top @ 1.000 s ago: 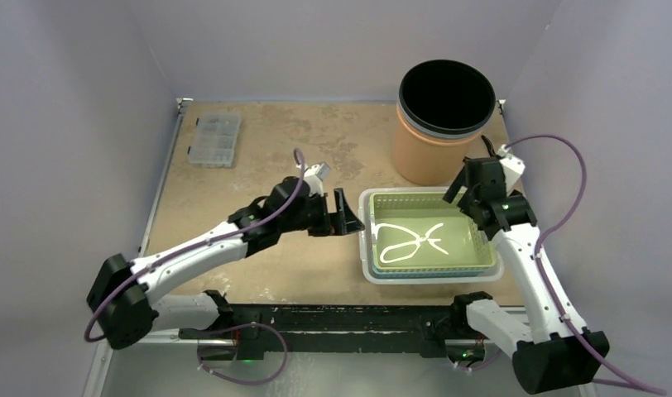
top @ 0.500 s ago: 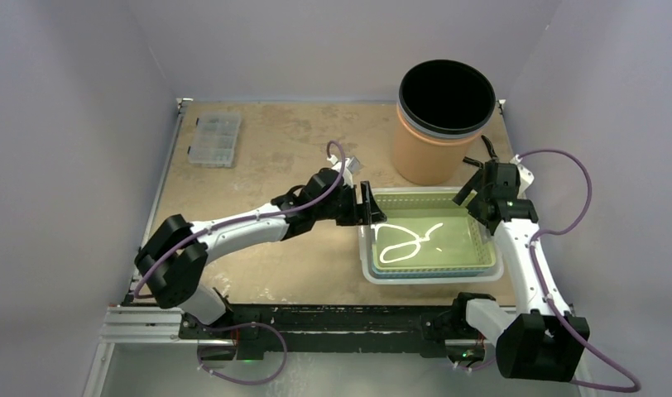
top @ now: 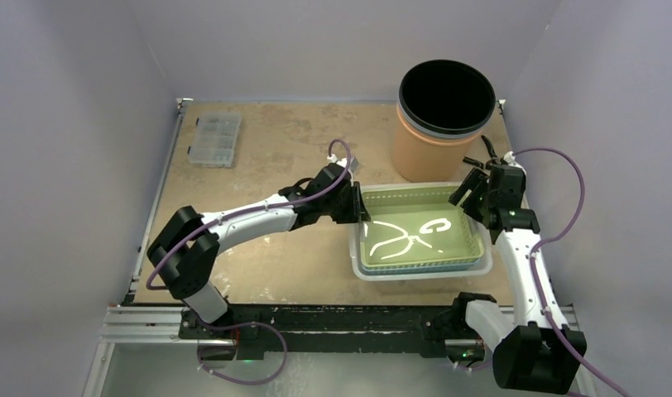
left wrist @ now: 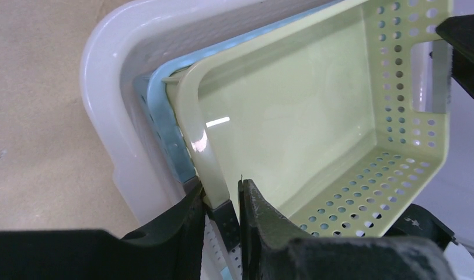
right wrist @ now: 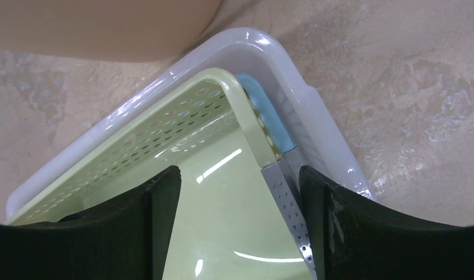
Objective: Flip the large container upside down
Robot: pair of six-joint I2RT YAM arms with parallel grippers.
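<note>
Left tool [left wrist: 222, 195] now clamped on green basket [left wrist: 293, 105] rim, right tool [right wrist: 237, 175] open, bucket [top: 432, 153] behind.

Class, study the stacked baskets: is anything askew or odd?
Yes. The green basket sits skewed inside the white tub, exposing a blue basket along one end. The left gripper pinches the green rim, not the tub's.

We've got the left end effector [left wrist: 221, 201] pinched on the green basket [left wrist: 293, 116] rim at 6 o'clock, white tub [left wrist: 124, 87] outside it at 9.
</note>
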